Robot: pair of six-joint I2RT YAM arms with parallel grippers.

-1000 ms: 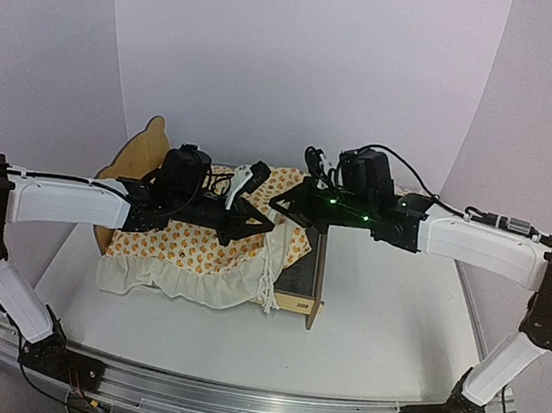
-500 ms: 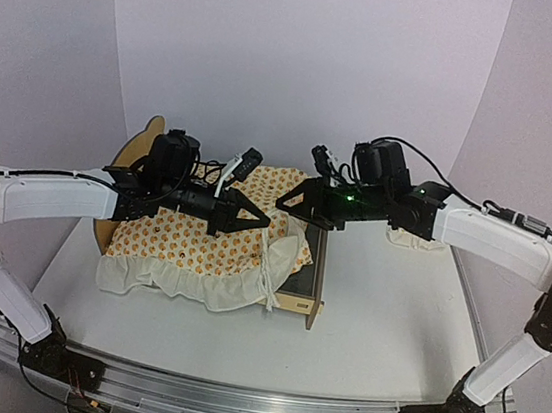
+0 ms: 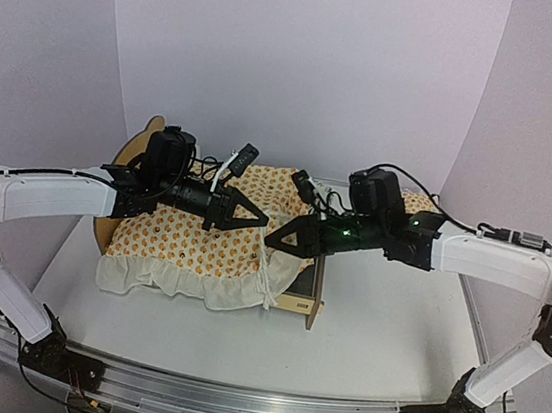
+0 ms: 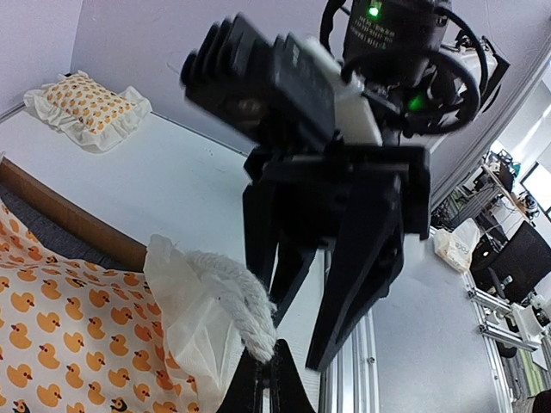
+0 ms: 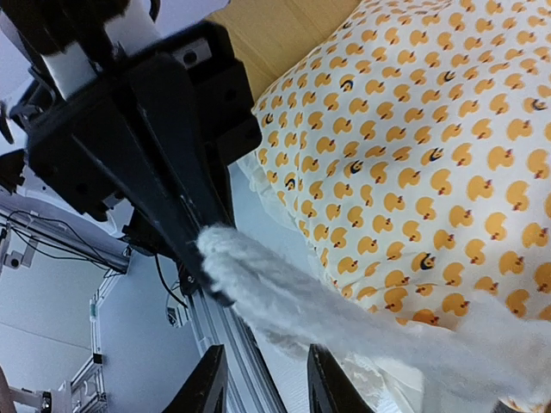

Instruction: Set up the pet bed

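Note:
The pet bed is a light plywood frame with a scalloped headboard at the left. The duck-patterned mattress cushion lies across it, its white ruffle hanging over the near rail. My left gripper is shut on the white rope at the cushion's right corner and holds it lifted. My right gripper is open and points at that corner from the right. In the right wrist view its open fingers sit just short of the rope. The bed's side rail shows beside the cushion.
The small matching pillow lies on the table behind the right arm, partly hidden in the top view. The two grippers are very close together over the bed's footboard end. The aluminium rail runs along the near table edge.

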